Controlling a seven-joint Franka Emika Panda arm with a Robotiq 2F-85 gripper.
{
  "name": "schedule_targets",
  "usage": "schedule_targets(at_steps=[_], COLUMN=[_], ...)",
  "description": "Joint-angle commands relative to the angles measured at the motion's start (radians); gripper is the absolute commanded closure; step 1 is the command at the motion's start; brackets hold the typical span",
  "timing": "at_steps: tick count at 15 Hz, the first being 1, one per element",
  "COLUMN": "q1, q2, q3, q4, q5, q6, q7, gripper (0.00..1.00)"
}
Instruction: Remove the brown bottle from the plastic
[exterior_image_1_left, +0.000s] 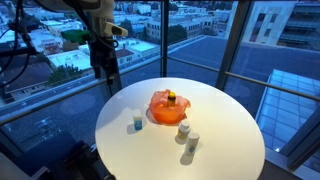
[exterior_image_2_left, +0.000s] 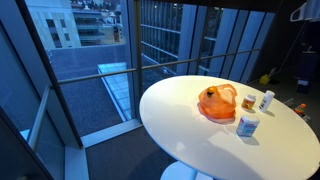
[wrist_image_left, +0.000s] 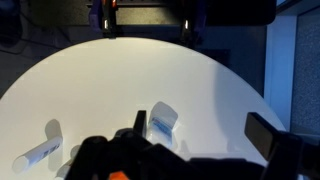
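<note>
- Our hand (wrist_image_left: 148, 22) hangs well to the left of the orange plastic (exterior_image_1_left: 163, 108). Its fingers stand wide apart in the wrist view and nothing is between them. It has a long way to travel. If we come in low, or misjudge the height in this dim light, we could strike the table (exterior_image_1_left: 230, 140) or sweep through whatever stands on the way.
- A small white bottle (exterior_image_1_left: 138, 123) stands upright just left of the orange plastic and a little nearer the camera. We judge it the likeliest casualty: a spread finger passing on that side could tip it, and it could roll over the round rim.
- The brown bottle (exterior_image_1_left: 171, 98) sits inside the orange plastic, at its middle, with only its top showing above the crumpled edge. We see little bare bottle to grip, so the fingers could pinch a fold of plastic along with it. The whole bundle would then rise, or the bottle could slip out partway up. The plastic looks light and nothing pins it down, so a sideways pull would probably drag it.
- A pair of bottles (exterior_image_1_left: 184, 130) stands just right of the orange plastic and towards the camera. If the plastic slides that way, we risk pushing them over.
</note>
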Motion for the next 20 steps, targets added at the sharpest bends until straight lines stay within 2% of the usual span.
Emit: schedule_targets(at_steps=[1,6,11,16,20], q1=[-0.031,-0.081,-0.11,-0.112,-0.103], q2=[0.053,0.136,0.251,0.396,0.507], q3=[-0.011,-0.041,-0.078,-0.111,-0.145], q4=[0.062,0.128,0.224,0.35,0.436], q5=[-0.068,-0.123,-0.133,-0.157,-0.126], q6=[0.05,0.181,0.307,0.336,0.338], q7=[0.052,0.115,0.169,0.24,0.221], gripper=[0.0,0.0,0.0,0.0,0.0])
